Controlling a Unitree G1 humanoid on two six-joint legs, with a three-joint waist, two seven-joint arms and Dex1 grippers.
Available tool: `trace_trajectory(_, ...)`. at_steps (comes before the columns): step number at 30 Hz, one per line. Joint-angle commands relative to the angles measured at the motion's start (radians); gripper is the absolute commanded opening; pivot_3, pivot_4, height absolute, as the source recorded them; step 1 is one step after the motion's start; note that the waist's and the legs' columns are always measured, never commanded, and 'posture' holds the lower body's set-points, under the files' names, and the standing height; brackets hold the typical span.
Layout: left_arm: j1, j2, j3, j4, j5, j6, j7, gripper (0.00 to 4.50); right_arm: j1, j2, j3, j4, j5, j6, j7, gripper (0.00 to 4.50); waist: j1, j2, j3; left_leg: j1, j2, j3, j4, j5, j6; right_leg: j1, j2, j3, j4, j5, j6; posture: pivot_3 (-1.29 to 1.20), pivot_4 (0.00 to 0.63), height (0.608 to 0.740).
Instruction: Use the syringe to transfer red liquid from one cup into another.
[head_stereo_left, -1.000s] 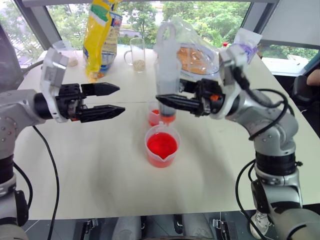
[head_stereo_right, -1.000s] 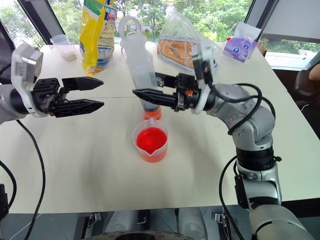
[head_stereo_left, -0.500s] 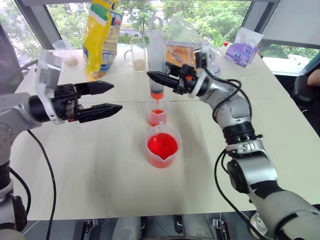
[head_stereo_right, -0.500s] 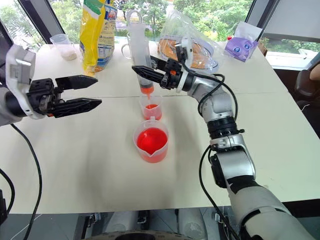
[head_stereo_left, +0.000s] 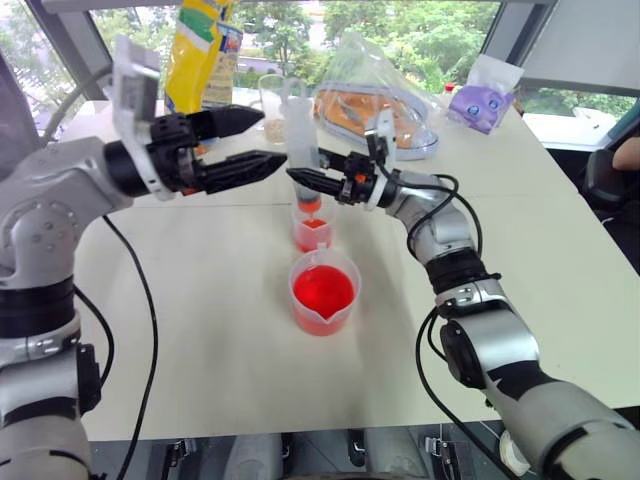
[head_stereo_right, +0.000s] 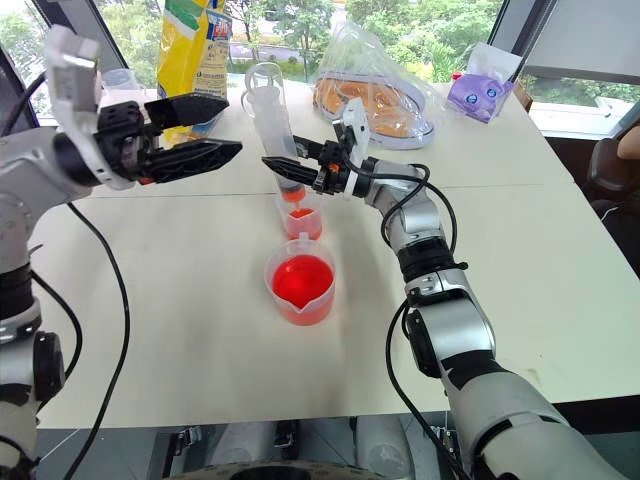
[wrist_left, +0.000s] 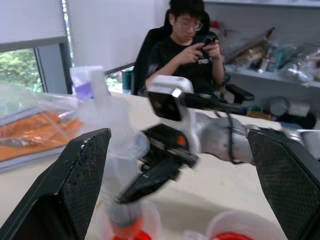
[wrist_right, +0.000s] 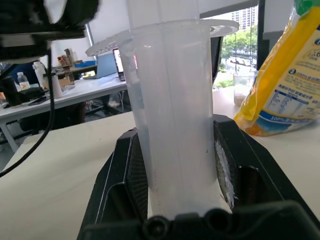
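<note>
The right gripper (head_stereo_right: 285, 170) is closed around the barrel of the syringe (head_stereo_right: 272, 130) and, compared with a second ago, it has carried the syringe away from the robot and downward. Before, the syringe hung high in front of the camera; now its orange tip stands just over the mouth of the small cup (head_stereo_right: 299, 219), near the middle of the tabletop (head_stereo_right: 180, 330). The syringe leans a little, with its ring-ended plunger pointing up toward the far edge.

The left gripper (head_stereo_left: 262, 140) has also moved: it has risen and come in from the left side, and now its open fingers are near the top part of the syringe, not touching it as far as I can see. In the left wrist view the two fingers (wrist_left: 80, 175) stand wide apart with the syringe between them in the distance.

I judge that the tip is now placed for emptying into the small cup, and the left gripper is probably coming to press the plunger. The small cup holds a little red liquid (head_stereo_right: 299, 213); the wide beaker (head_stereo_right: 300, 283) just in front of it, closer to the near edge, holds much more.

The yellow bag (head_stereo_left: 203, 55) at the far edge has a blue label with small print, but I cannot read it. The purple packet (head_stereo_right: 480, 92) at the far right corner shows no readable words.
</note>
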Motion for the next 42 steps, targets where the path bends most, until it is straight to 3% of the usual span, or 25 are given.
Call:
trace_trajectory(1, -0.049, -0.018, -0.018, 0.04, 0.057, -0.058, -0.015, 4.47, -0.015, 0.005, -0.014, -0.033, -0.001, -0.008, 0.003, 1.45, 0.001, 0.0, 0.0, 0.0, 0.0, 0.0, 0.0, 0.0, 0.0, 0.0, 0.0, 0.0, 0.0, 0.0, 0.0, 0.0, 0.15, 0.74)
trace_trajectory(12, -0.18, -0.163, -0.066, 0.225, 0.187, -0.17, -0.015, 4.47, -0.011, 0.007, -0.016, -0.037, -0.019, -0.001, 0.009, 1.45, 0.003, 0.0, 0.0, 0.0, 0.0, 0.0, 0.0, 0.0, 0.0, 0.0, 0.0, 0.0, 0.0, 0.0, 0.0, 0.0, 0.15, 0.74)
trace_trajectory(15, -0.183, -0.183, -0.072, 0.241, 0.21, -0.182, -0.021, 3.6, -0.009, 0.007, -0.015, -0.037, -0.022, 0.0, 0.01, 1.45, 0.001, 0.0, 0.0, 0.0, 0.0, 0.0, 0.0, 0.0, 0.0, 0.0, 0.0, 0.0, 0.0, 0.0, 0.0, 0.0, 0.15, 0.74)
trace_trajectory(22, -0.179, -0.204, -0.058, 0.237, 0.212, -0.164, -0.027, 0.06, -0.01, 0.01, -0.015, -0.039, -0.025, 0.004, 0.01, 1.45, 0.002, 0.0, 0.0, 0.0, 0.0, 0.0, 0.0, 0.0, 0.0, 0.0, 0.0, 0.0, 0.0, 0.0, 0.0, 0.0, 0.15, 0.74)
trace_trajectory(42, -0.112, -0.222, -0.149, 0.264, 0.326, -0.224, -0.087, 0.02, -0.041, -0.017, -0.051, -0.123, 0.004, 0.072, -0.012, 1.45, 0.003, 0.0, 0.0, 0.0, 0.0, 0.0, 0.0, 0.0, 0.001, 0.0, 0.0, 0.0, 0.0, 0.0, 0.0, 0.0, 0.15, 0.74)
